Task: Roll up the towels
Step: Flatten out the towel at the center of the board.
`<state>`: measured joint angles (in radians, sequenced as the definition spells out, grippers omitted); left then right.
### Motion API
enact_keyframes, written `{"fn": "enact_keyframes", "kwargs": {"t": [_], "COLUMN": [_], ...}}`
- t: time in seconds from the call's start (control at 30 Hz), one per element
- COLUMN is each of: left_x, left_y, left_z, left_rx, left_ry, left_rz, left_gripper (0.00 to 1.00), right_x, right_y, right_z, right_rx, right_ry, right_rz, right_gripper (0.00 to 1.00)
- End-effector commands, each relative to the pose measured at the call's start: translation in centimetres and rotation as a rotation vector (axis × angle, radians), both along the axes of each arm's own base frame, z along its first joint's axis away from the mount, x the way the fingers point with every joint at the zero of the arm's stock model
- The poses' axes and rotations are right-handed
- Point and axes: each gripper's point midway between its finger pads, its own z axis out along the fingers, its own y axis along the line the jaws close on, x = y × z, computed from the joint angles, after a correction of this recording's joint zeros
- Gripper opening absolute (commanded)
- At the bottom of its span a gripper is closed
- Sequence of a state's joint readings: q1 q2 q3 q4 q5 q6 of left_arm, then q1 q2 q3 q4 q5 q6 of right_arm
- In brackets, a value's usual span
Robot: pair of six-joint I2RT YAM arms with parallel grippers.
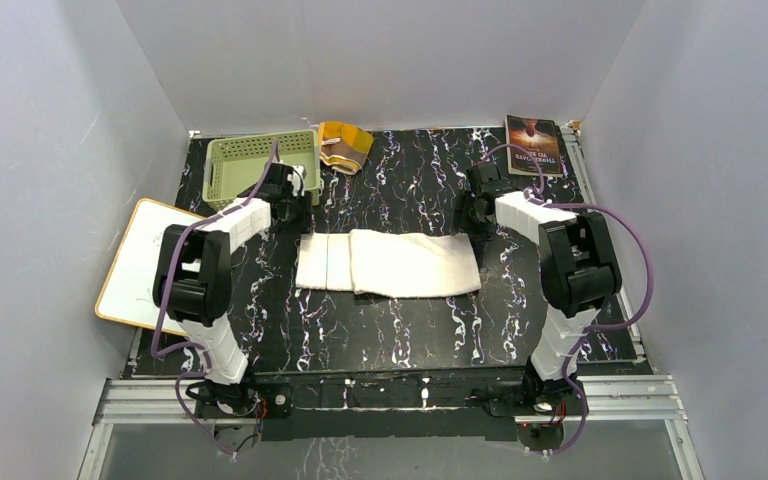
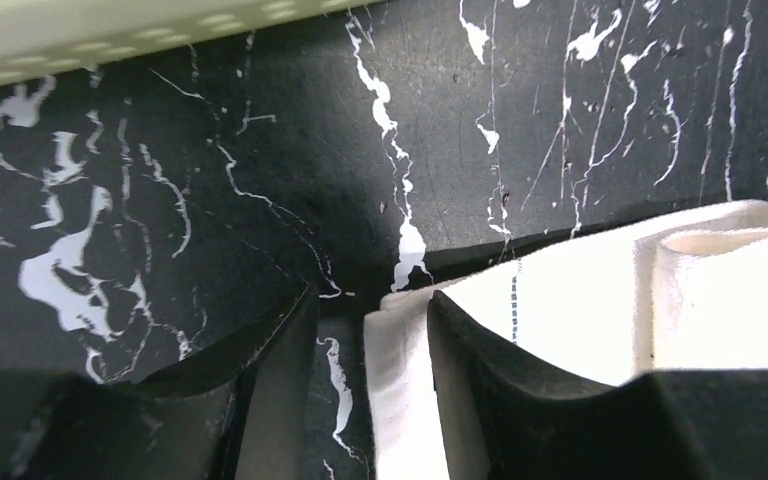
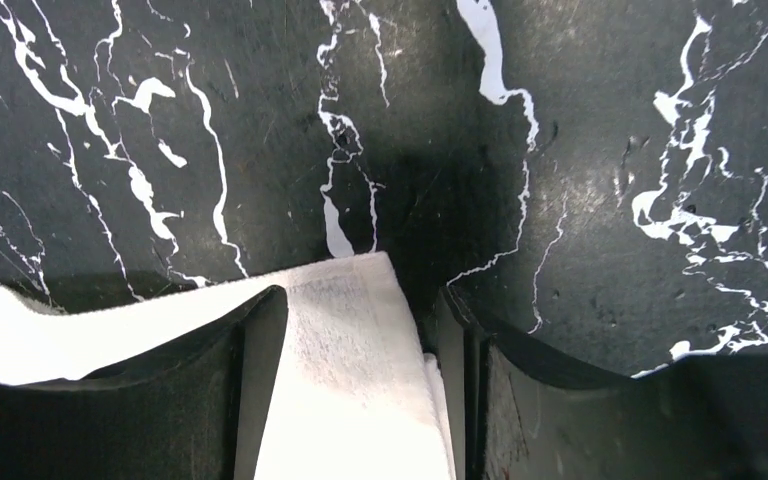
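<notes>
The white towel lies flat in the middle of the worktop, a long strip running 9 to 3 o'clock, with a fold line showing left of centre. The left claw straddles its 10 o'clock corner and the right claw its 2 o'clock corner, both part-open and clamping nothing. Out at 11 o'clock, the brown-and-orange towel sits bunched up beside a green basket

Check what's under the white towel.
Only the black white-veined tabletop shows around the flat white cloth towel; layers are folded at its left end. The left claw and right claw straddle its far corners. Anything beneath the cloth is covered.
</notes>
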<state>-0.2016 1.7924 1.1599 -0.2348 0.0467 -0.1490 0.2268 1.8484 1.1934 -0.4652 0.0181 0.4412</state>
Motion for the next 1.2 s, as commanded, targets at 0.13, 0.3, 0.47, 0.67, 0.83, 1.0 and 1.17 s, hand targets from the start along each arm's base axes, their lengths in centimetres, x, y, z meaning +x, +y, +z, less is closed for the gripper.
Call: {"fn": "enact_keyframes", "kwargs": {"t": [0.13, 0.3, 0.47, 0.67, 0.83, 1.0, 1.17], "left_x": [-0.1, 1.0, 2.7, 3.8, 3.4, 1.1, -1.8], "left_y": [-0.7, 0.0, 1.8, 4.2, 6.1, 7.3, 7.5], "left_z": [-2.2, -0.7, 4.6, 16.0, 24.1, 27.5, 37.2], "left_rx": [-0.029, -0.006, -0.038, -0.053, -0.002, 0.032, 0.013], "left_ry": [0.073, 0.041, -0.063, -0.304, -0.517, -0.561, -0.783], "left_rz": [-0.053, -0.049, 0.002, 0.093, 0.154, 0.178, 0.167], "left_gripper": [0.24, 0.00, 0.00, 0.00, 0.00, 0.00, 0.00], "right_x": [1.7, 1.6, 2.4, 5.1, 5.0, 3.3, 1.6], "right_y": [-1.2, -1.5, 0.5, 0.1, 0.1, -0.2, 0.0], "right_z": [0.1, 0.0, 2.4, 14.6, 22.9, 25.9, 34.9], "right_rx": [-0.057, -0.079, 0.022, 0.027, 0.095, 0.111, 0.145], "right_ry": [-0.059, -0.065, -0.131, -0.385, -0.588, -0.641, -0.833], "right_rz": [-0.018, -0.012, 0.048, 0.019, -0.028, -0.023, 0.036], "right_gripper": [0.49, 0.11, 0.00, 0.00, 0.00, 0.00, 0.00]}}
